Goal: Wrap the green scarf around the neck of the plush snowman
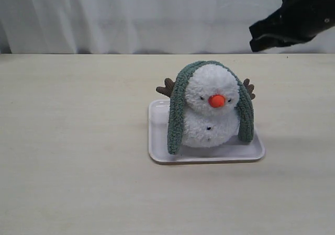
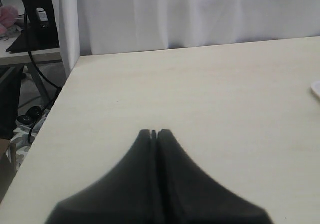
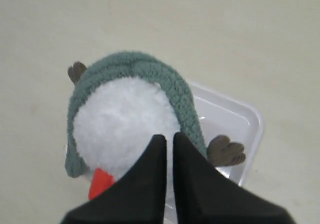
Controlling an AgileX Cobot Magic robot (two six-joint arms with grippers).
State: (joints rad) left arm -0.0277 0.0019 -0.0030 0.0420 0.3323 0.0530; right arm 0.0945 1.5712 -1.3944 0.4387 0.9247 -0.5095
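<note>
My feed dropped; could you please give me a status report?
Left gripper shut, empty. Right gripper shut, empty, raised near fluffy white plush snowman on white tray. Fuzzy sage-green knit scarf draped over its head. Nothing blocking.

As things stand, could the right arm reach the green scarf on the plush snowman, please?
Probably yes: the right gripper hangs shut above the plush snowman, and nothing stands between it and the green scarf.
</note>
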